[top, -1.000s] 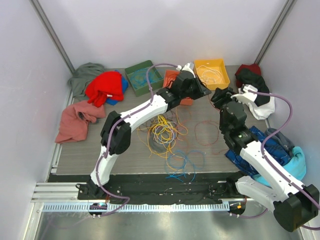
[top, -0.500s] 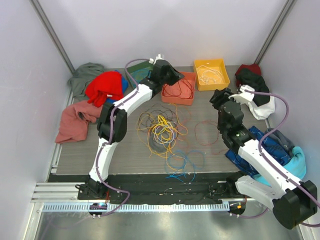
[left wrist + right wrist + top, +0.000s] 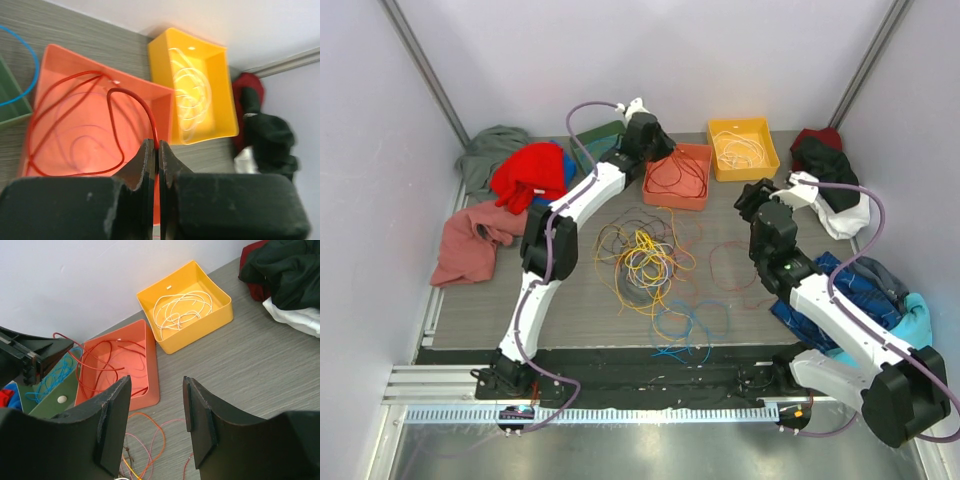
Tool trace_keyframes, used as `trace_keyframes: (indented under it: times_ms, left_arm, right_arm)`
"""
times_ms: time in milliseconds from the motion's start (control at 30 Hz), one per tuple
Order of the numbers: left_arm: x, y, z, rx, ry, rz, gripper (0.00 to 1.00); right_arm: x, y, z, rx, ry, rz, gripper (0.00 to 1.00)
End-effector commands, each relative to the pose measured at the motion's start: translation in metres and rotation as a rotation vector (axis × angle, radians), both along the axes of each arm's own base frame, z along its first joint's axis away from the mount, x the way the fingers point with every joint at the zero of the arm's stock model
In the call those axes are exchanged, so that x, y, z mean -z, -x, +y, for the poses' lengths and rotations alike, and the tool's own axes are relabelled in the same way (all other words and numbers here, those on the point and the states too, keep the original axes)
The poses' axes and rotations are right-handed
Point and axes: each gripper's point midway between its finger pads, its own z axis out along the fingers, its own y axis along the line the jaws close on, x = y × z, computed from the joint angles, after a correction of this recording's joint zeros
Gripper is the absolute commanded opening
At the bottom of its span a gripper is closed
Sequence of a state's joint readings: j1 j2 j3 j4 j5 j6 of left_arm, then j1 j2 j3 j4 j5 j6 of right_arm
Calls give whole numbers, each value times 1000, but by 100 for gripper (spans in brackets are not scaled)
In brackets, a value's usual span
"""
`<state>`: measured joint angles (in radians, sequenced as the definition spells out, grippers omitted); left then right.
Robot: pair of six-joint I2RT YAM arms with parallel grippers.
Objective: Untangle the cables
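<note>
A tangle of yellow, orange and brown cables lies mid-table, with loose blue cables and a red cable near it. My left gripper is shut on a red cable that loops down into the orange tray. Seen from above, the left gripper hangs over that tray's left end. The right gripper stands open with nothing between its fingers, above bare table right of the tangle. From overhead the right gripper is right of the orange tray.
A yellow tray at the back holds white cables. A green tray with blue cable sits left of the orange one. Red, grey and pink clothes lie left. Black-and-white and blue clothes lie right.
My left arm has swung left, from beside the yellow tray to over the orange tray's left end, carrying the red cable. The right arm has shifted slightly left.
</note>
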<state>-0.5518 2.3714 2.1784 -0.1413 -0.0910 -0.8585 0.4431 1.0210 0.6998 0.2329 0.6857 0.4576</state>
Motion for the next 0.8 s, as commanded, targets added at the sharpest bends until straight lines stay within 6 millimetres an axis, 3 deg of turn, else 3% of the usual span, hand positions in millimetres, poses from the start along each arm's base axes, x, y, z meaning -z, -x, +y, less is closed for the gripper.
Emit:
trace_keyframes:
  times_ms: [0, 333, 433, 467, 533, 567, 633, 733, 767]
  left_arm:
    - [29, -5, 9, -22, -145, -16, 0]
    - [62, -10, 4, -7, -355, -90, 0]
    - [50, -4, 0, -1, -381, -116, 28]
    - [45, -4, 1, 0, -400, -133, 44]
    - [24, 0, 2, -5, -400, -166, 60]
    - [16, 1, 3, -8, -400, -177, 67]
    - [-6, 5, 8, -18, -397, -204, 71]
    - [-22, 13, 17, -26, -407, -219, 84]
    - [-43, 18, 21, -35, -398, -244, 96]
  right_arm:
    - [-11, -3, 2, 7, -40, -50, 53]
    - [5, 3, 3, -14, -40, -5, 52]
    - [6, 4, 3, -17, -39, -2, 52]
    - [5, 4, 4, -19, -42, -5, 52]
    - [6, 4, 4, -21, -45, -4, 52]
    - [6, 3, 4, -21, -47, -6, 52]
    - [7, 2, 6, -27, -51, -3, 52]
    - [6, 3, 7, -31, -56, -6, 52]
    - [5, 3, 8, -34, -60, -9, 52]
